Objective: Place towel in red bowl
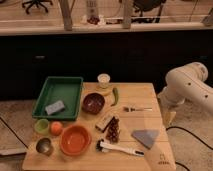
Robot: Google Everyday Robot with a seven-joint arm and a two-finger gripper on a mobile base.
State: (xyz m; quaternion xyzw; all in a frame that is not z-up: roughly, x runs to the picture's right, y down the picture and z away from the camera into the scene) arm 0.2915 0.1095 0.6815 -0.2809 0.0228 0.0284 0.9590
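Note:
The towel (145,136) is a grey-blue folded cloth lying flat near the front right corner of the wooden table (135,95). The red bowl (75,139) is an orange-red bowl standing empty at the front left. A darker maroon bowl (93,103) stands at the table's middle. My white arm (187,85) comes in from the right. My gripper (169,117) hangs beside the table's right edge, up and to the right of the towel and not touching it.
A green tray (50,94) with a grey sponge (55,107) sits at the back left. A white cup (103,80), green pepper (115,95), fork (136,108), bunch of dark grapes, small pale-topped block, white-handled brush (117,147), green cup (42,125), orange fruit (56,128) and metal cup (44,146) are spread over the table.

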